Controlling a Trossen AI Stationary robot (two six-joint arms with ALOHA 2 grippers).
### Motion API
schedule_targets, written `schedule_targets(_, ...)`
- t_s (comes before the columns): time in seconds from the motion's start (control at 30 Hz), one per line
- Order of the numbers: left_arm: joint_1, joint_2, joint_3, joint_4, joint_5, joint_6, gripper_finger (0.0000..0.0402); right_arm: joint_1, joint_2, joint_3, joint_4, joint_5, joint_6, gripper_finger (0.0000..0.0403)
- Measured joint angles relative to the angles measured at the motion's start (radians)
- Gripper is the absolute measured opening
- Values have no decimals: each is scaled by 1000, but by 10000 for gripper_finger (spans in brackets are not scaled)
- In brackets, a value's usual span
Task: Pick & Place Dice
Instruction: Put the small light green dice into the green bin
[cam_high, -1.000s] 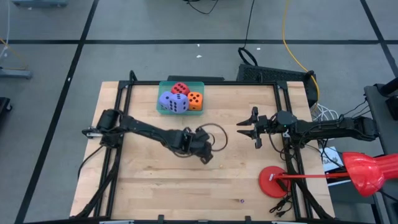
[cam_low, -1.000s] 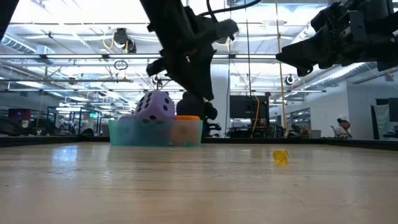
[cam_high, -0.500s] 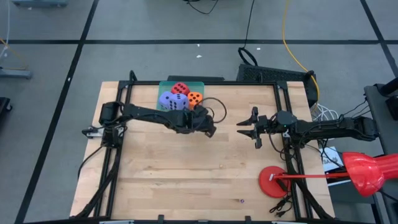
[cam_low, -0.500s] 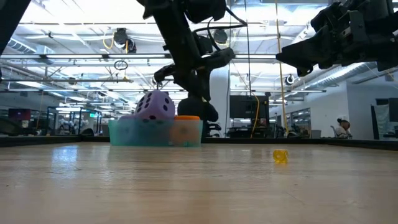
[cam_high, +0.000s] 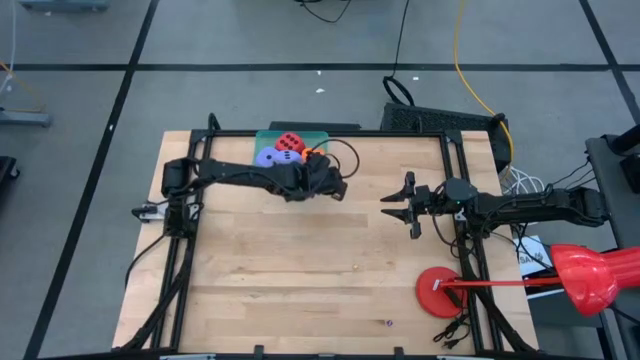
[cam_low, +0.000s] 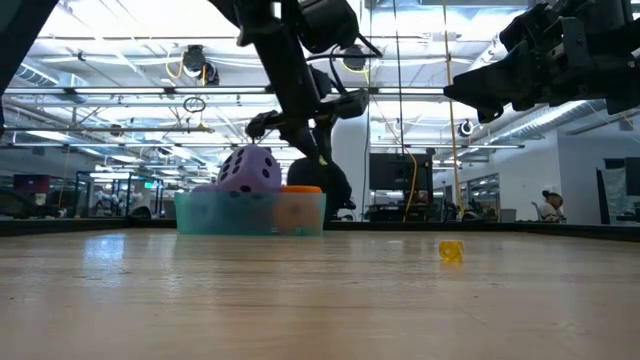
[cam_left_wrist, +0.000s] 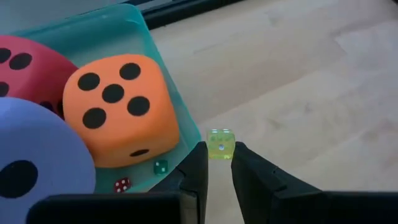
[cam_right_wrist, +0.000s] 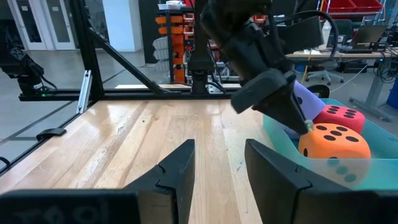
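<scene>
A teal tray (cam_high: 322, 136) at the table's far edge holds big soft dice: orange (cam_left_wrist: 115, 109), red (cam_high: 291, 143) and purple-blue (cam_high: 267, 156). Two tiny dice, green (cam_left_wrist: 160, 166) and red (cam_left_wrist: 122, 184), lie on its floor. My left gripper (cam_left_wrist: 219, 163) hangs beside the tray's near right corner, close to the orange die, shut on a tiny clear yellow-green die (cam_left_wrist: 220, 143). My right gripper (cam_high: 396, 208) waits open at the table's right side, with nothing between its fingers (cam_right_wrist: 177, 168). My left gripper pinches the tiny yellow-green die's two opposite faces (cam_left_wrist: 220, 148) between its two fingertips, only at their free ends. The fingers slant down toward the table's far side. The die is lifted clear of the table, just outside the tray's wall (cam_left_wrist: 168, 81).
Another tiny yellow die (cam_low: 451, 250) lies on the bare wood to the right of the tray. A red disc with a red handle (cam_high: 440, 290) sits at the near right corner. Black frame rails (cam_high: 190, 200) run along the table's sides.
My left gripper has swung from the middle of the table toward the far edge, up to the tray's near right corner. It rolled as it went and stayed shut on the tiny yellow-green die, which is held clear of the wood.
</scene>
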Motion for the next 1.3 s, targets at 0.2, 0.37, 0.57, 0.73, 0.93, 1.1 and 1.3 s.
schedule_targets(0.2, 10, 0, 0, 4, 24, -30, 67, 0, 0, 0, 0, 0, 0, 130)
schedule_targets(0.37, 13, 0, 0, -51, 32, -43, 67, 0, 0, 0, 0, 0, 0, 130)
schedule_targets(0.57, 14, 0, 0, -103, 33, -46, 67, 0, 0, 0, 0, 0, 0, 130)
schedule_targets(0.73, 28, 0, 0, -103, 32, -63, 67, 0, 0, 0, 0, 0, 0, 130)
schedule_targets(0.93, 52, 0, 0, -103, 27, -72, 67, 0, 0, 0, 0, 0, 0, 130)
schedule_targets(1.1, 62, 0, 0, -122, 24, -73, 67, 0, 0, 0, 0, 0, 0, 130)
schedule_targets(1.3, 74, 0, 0, -145, 12, -73, 67, 0, 0, 0, 0, 0, 0, 130)
